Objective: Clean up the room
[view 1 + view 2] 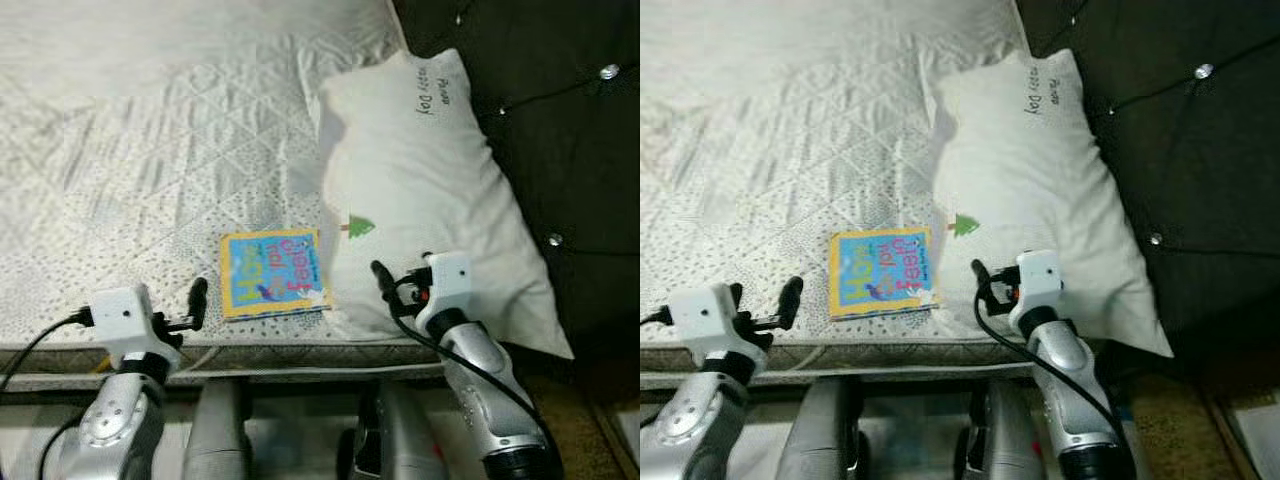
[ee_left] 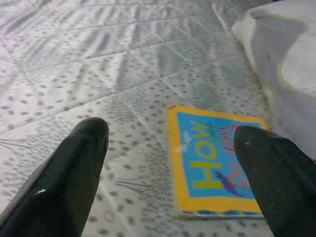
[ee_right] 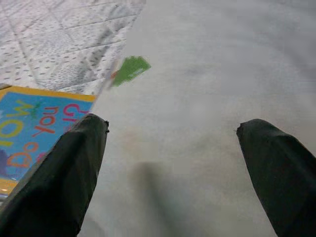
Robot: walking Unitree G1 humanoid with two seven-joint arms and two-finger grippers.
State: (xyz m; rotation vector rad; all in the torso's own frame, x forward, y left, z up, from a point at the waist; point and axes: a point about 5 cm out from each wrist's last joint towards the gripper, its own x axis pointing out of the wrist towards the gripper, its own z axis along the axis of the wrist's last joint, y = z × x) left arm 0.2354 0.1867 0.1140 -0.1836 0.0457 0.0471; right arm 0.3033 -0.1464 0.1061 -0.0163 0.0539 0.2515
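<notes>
My left gripper (image 2: 168,168) hovers low over the near edge of the bed (image 1: 150,150), its two black fingers (image 2: 74,168) spread wide apart and holding nothing. Through the gap between them I see the quilted, speckled bedcover and, just beyond, the book (image 1: 272,272). The book lies flat on the bedcover near the bed's front edge, a blue cover with a yellow border and coloured lettering, its right side just beside the pillow's lower corner; I cannot tell whether the two touch.

The white pillow (image 1: 420,190) lies to the right of the book, running away from me along the head of the bed, with a small green tree printed near its left edge and a line of dark script near its far end. It leans against the dark tufted headboard (image 1: 570,130) on the right.

My right gripper (image 3: 170,168) hangs over the pillow's near end, fingers (image 3: 276,173) likewise spread wide and empty, the book's corner just off to their left.
</notes>
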